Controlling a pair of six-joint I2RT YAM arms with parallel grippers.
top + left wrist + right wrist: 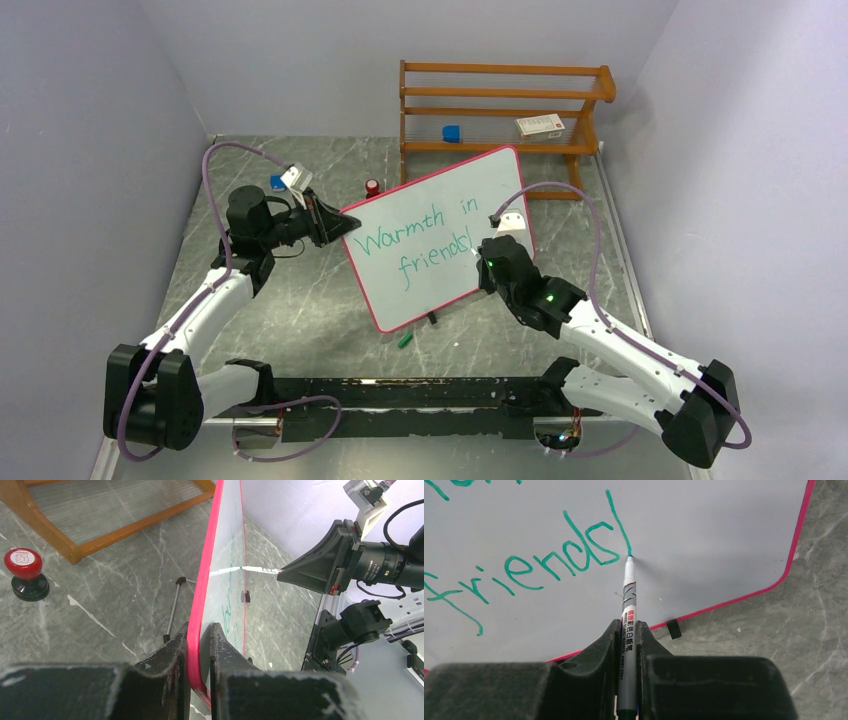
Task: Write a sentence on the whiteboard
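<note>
We see the whiteboard [440, 215] standing tilted in the middle of the grey marbled surface [300, 300], its pink-red frame running from the near left up to the far right corner, just in front of a wooden rack [500, 93] at the far side. The left end effector [199, 630] is closed on the board's left edge, one finger on each face with the pink rim pinched between them. The right end effector [628, 626] is clamped on a thin grey and white marker [628, 592] that points away from the wrist, and its tip touches the white face at the bottom of a slanted green stroke just right of the word "friends". Above that word, the green writing reads "Warmth in". A small black foot shows at the board's lower rim in the right wrist view. On the surface, a red-topped knob on a black base [23, 562] sits to the far left of the board, and a small green cap [405, 340] lies just near of its lowest corner. A blue block [451, 133] rests on the rack's lower shelf.
</note>
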